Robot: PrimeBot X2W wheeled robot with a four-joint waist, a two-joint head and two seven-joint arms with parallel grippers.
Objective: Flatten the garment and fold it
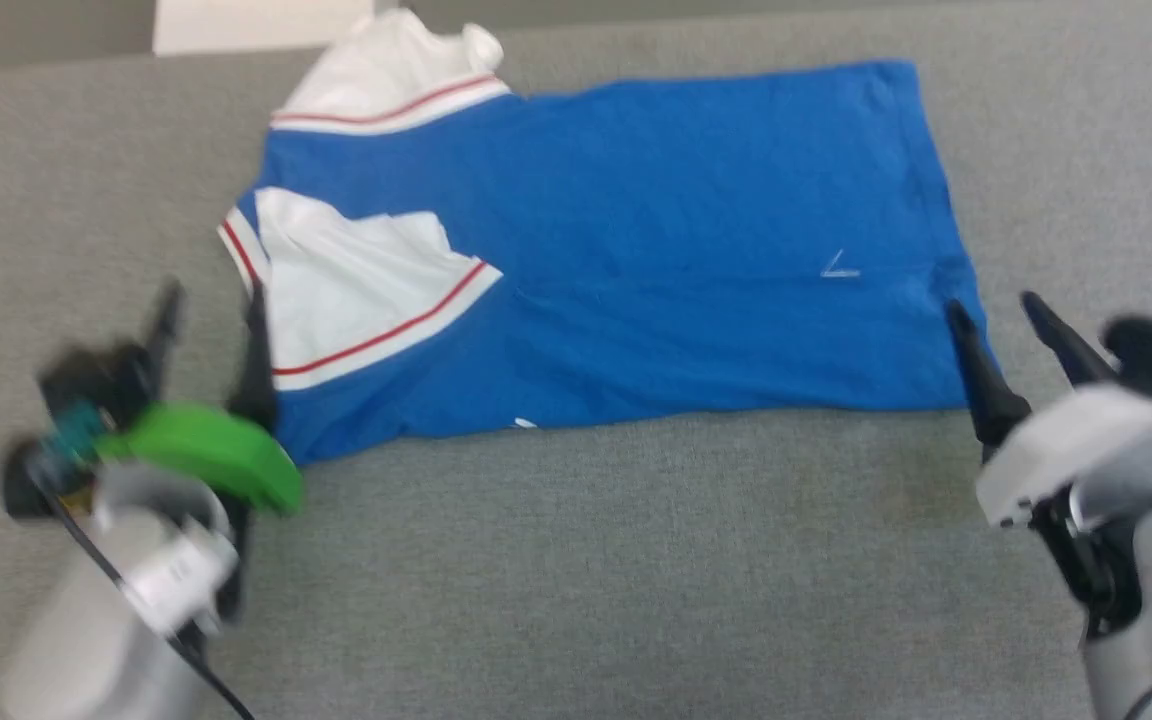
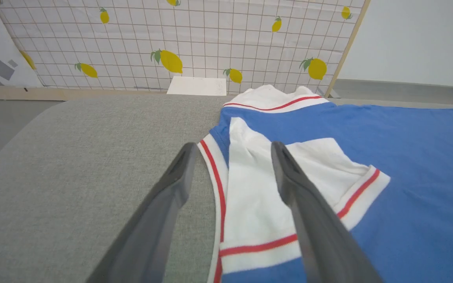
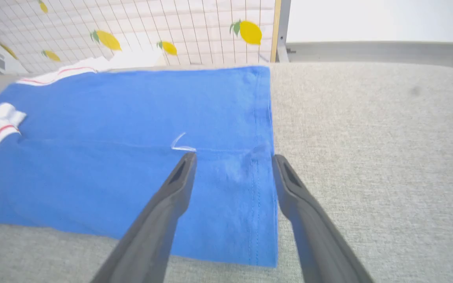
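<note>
The garment (image 1: 636, 250) is lying nearly flat on the grey bench (image 1: 636, 560), prob. folded once already, while the left tool (image 1: 214, 300) and right tool (image 1: 991, 305) are standing wide at its two ends, holding nothing, so more folds are waiting

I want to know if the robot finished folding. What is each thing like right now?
Royal-blue soft fabric garment with white panels and red stripes: spread out, one white end folded over the blue, not held.
Left gripper with dark fingers: open, at the white end.
Right gripper: open, at the blue end.
</note>
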